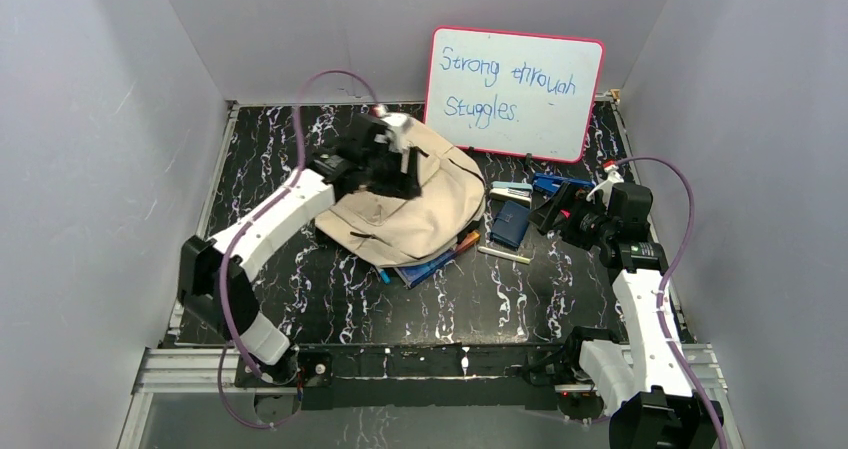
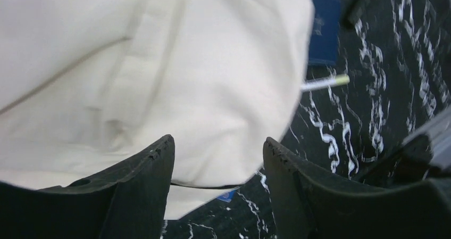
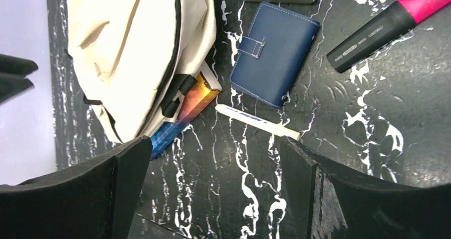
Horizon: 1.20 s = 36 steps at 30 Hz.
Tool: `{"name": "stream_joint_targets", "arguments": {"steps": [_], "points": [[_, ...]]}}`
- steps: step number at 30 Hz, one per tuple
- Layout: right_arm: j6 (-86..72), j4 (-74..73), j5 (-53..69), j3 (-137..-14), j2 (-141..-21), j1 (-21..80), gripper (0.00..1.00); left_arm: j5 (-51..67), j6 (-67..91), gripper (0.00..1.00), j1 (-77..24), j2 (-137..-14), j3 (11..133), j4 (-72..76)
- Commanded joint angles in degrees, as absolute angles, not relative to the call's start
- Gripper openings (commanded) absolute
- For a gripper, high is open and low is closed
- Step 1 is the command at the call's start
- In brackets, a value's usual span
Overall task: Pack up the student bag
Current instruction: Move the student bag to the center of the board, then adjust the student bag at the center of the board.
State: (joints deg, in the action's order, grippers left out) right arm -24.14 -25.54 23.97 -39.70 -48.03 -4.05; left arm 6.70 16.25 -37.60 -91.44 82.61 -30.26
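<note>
From above, a whiteboard [image 1: 515, 94] leans on the back wall. A navy wallet [image 1: 510, 224] and a white pen [image 1: 503, 255] lie between the student bag [image 1: 440, 214] and my right claw [image 1: 552, 214]. The bag slumps mid-table on a book [image 1: 430, 267]. My left arm stretches forward, and my left claw [image 1: 398, 174] sits over the bag's far side.

Left wrist: my jaws stand apart, gripping nothing, with cream cloth right beneath them.

Right wrist: my jaws stand wide and empty over the table, slanting well off straight down. The bag lies apart at upper left, a pink highlighter [image 3: 393, 23] at upper right.
</note>
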Motion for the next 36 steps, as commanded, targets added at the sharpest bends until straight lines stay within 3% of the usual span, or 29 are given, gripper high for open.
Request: {"name": "stream_joint_targets", "arguments": {"steps": [1,5,12,14,17,25,36], "points": [[-30.85,-22.04,26.25,-40.99,-46.79,-4.01,0.99,11.11,24.2,0.6,-21.9,-81.22,75.54,-19.74],[-40.31,-16.52,26.59,-39.0,-46.23,-1.14,0.98,8.59,24.65,0.6,-11.04,-79.76,70.47,-17.56],[-53.96,-8.47,9.57,-37.61,-49.99,17.57,0.98,4.41,23.4,0.64,-2.42,-83.54,68.43,-11.27],[-56.53,-5.09,5.09,-36.88,-51.98,21.75,0.98,3.58,22.21,0.67,-1.99,-85.15,67.97,-8.15],[-57.97,-1.66,0.52,-37.64,-57.45,27.0,0.98,3.94,20.79,0.79,-1.62,-89.03,68.68,-4.17],[-58.42,6.5,-0.5,-41.36,-75.61,29.11,0.99,9.22,10.51,0.85,-0.97,-102.42,75.43,-0.45],[-55.75,12.74,4.17,-46.9,-88.64,29.13,0.89,25.34,6.88,0.78,-0.97,-114.91,79.79,3.33]]}}
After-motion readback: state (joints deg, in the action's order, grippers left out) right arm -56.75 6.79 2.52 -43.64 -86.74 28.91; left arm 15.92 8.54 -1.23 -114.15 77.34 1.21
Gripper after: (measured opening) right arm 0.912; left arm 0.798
